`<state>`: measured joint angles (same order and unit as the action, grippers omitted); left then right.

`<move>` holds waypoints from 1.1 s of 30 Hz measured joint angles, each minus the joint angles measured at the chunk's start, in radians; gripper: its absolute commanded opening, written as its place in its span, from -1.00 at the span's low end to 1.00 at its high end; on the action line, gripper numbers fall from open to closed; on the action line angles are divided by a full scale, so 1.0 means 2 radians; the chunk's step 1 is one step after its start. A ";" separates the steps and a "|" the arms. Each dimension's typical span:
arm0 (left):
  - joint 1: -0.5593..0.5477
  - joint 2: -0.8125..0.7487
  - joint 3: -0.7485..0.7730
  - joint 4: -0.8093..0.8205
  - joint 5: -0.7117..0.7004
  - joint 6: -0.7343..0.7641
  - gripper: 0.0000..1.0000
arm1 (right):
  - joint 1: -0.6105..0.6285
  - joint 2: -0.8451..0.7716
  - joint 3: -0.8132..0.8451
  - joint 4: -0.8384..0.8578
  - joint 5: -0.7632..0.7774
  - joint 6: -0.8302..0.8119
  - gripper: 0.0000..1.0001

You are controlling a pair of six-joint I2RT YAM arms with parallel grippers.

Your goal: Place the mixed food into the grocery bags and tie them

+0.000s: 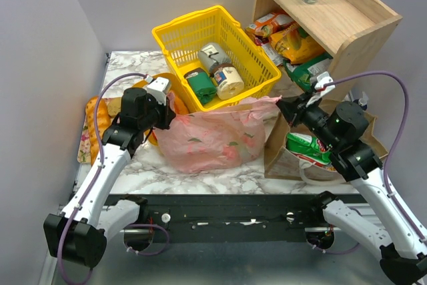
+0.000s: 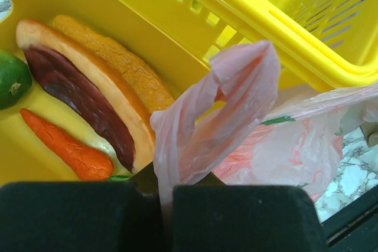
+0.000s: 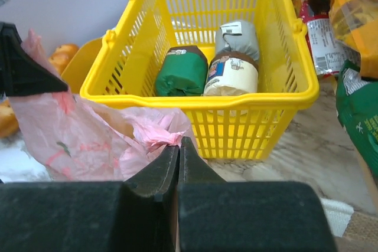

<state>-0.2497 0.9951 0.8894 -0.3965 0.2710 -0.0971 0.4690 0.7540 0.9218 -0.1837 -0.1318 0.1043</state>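
Fingers [image 2: 77, 216] on pink bag [image 1: 213, 141], over veined marble tabletop [image 1: 200, 179] between grey walls [image 1: 40, 45].

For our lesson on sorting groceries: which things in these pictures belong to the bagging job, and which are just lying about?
Job: thin translucent pink plastic bag; brown paper bag; green-and-white crisp packet; orange plastic toy carrot.
Lying about: yellow plastic mesh basket; cylindrical labelled soft packs; pale wooden shelf.
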 measured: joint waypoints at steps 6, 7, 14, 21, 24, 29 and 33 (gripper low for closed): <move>0.008 0.001 -0.011 0.003 0.016 0.016 -1.00 | -0.002 -0.002 0.002 0.001 -0.091 -0.050 1.00; 0.008 0.000 -0.014 0.004 0.019 0.018 -1.00 | -0.003 0.000 0.003 0.001 -0.102 -0.059 1.00; 0.008 -0.002 -0.022 0.008 0.037 0.027 -1.00 | -0.035 0.050 0.011 0.005 -0.197 -0.125 1.00; 0.008 -0.002 -0.023 0.011 0.043 0.031 -1.00 | -0.070 0.035 0.007 0.014 -0.294 -0.155 1.00; 0.008 0.001 -0.023 0.013 0.045 0.032 -1.00 | -0.069 0.042 0.007 0.025 -0.333 -0.172 1.00; 0.008 0.003 -0.023 0.015 0.052 0.032 -1.00 | -0.070 0.093 0.007 0.046 -0.371 -0.200 1.00; 0.008 0.003 -0.023 0.015 0.054 0.032 -1.00 | -0.070 0.117 0.007 0.049 -0.389 -0.227 1.00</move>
<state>-0.2329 1.0012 0.8429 -0.3656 0.3786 -0.0334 0.3298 0.9878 0.9356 -0.0864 -0.9108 -0.3489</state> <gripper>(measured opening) 0.010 0.997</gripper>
